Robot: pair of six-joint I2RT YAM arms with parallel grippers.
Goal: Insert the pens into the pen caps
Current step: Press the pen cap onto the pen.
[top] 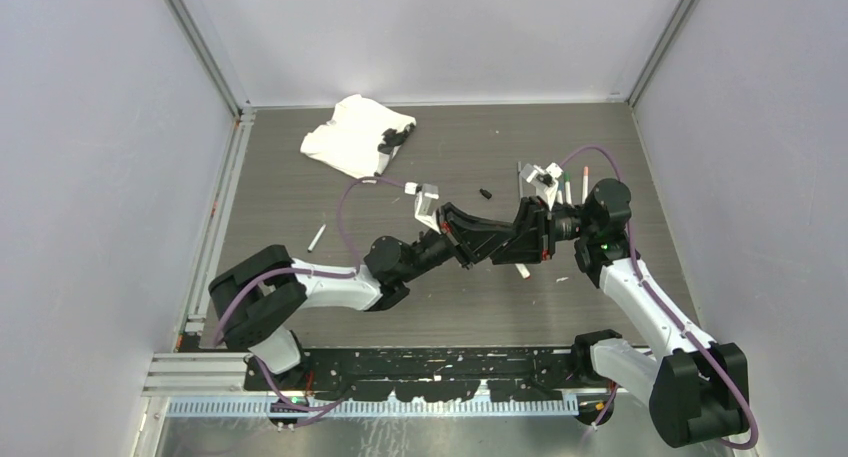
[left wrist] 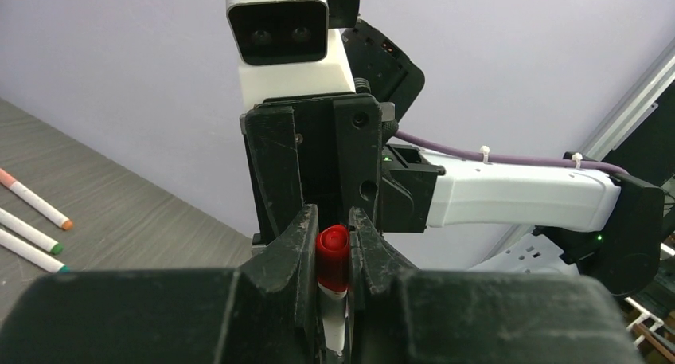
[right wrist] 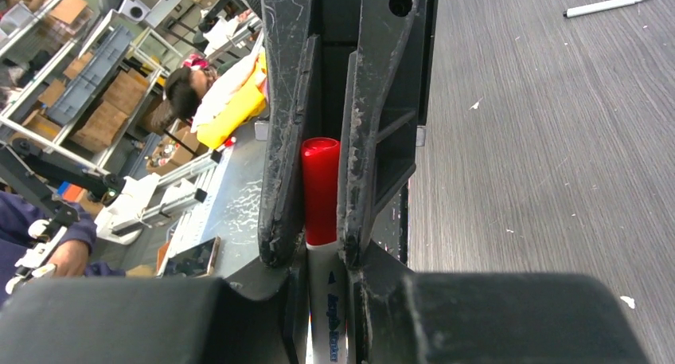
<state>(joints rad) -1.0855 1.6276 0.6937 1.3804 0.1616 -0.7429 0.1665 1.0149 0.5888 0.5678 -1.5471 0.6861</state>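
Left fingers [left wrist: 296, 248]: clamped on the red cap [right wrist: 320, 190], held up over the middle of the counter [top: 450, 312].
Right fingers [right wrist: 382, 300]: clamped on the white pen [right wrist: 326, 316], just below the cap.
Pen and cap: in line, with the cap over the pen's end and no gap showing, so this pair looks joined or nearly so.
Left to do: three pens [left wrist: 32, 235] lie side by side at the counter's far right. A fourth pen [top: 316, 237] lies apart on the left, and a black cap [top: 486, 192] lies loose. Most of the task likely remains.
Hard to tell: whether the red cap is pushed fully home, and whether the loose pens' coloured ends are tips or caps. No other loose caps can be made out. A dark item on the cloth [top: 350, 137] is unclear.
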